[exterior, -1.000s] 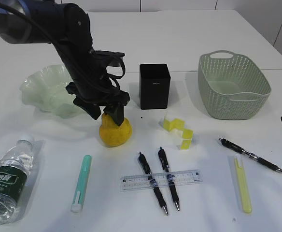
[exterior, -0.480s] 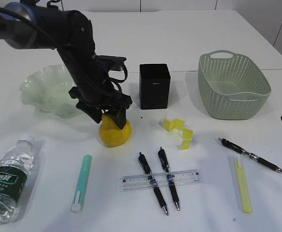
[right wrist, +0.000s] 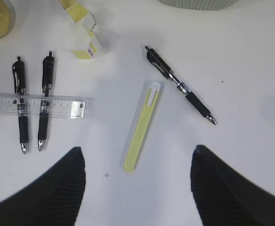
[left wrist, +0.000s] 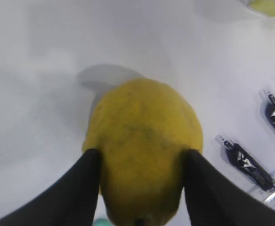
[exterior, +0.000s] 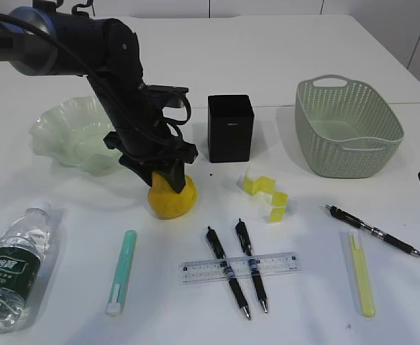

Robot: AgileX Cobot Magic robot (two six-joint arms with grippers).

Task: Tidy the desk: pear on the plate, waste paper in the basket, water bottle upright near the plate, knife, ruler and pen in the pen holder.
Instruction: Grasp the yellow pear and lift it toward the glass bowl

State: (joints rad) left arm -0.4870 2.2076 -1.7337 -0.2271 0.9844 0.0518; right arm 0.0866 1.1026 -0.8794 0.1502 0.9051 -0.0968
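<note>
The yellow pear [exterior: 174, 199] rests on the white desk [exterior: 303, 309], just right of the pale-green plate [exterior: 48, 123]. My left gripper [exterior: 165, 177] comes down over its top. In the left wrist view the gripper [left wrist: 141, 155] presses both black fingers [left wrist: 88, 174] against the pear's [left wrist: 142, 127] sides. My right gripper [right wrist: 137, 153] hangs open above a yellow knife [right wrist: 142, 125], holding nothing. The water bottle [exterior: 14, 267] lies on its side at the front left. The clear ruler [exterior: 239, 267] lies under two black pens [exterior: 228, 274].
The black pen holder [exterior: 230, 128] stands behind the pear, and the green basket [exterior: 347, 129] is at the back right. Yellow waste paper [exterior: 266, 192] lies mid-desk. There is a teal knife [exterior: 120, 272] at the front left and a third pen [exterior: 374, 231] beside the yellow knife [exterior: 361, 274].
My left gripper has sunk a little lower over the pear and its fingers have closed in against its sides. The pear and the right arm have not moved.
</note>
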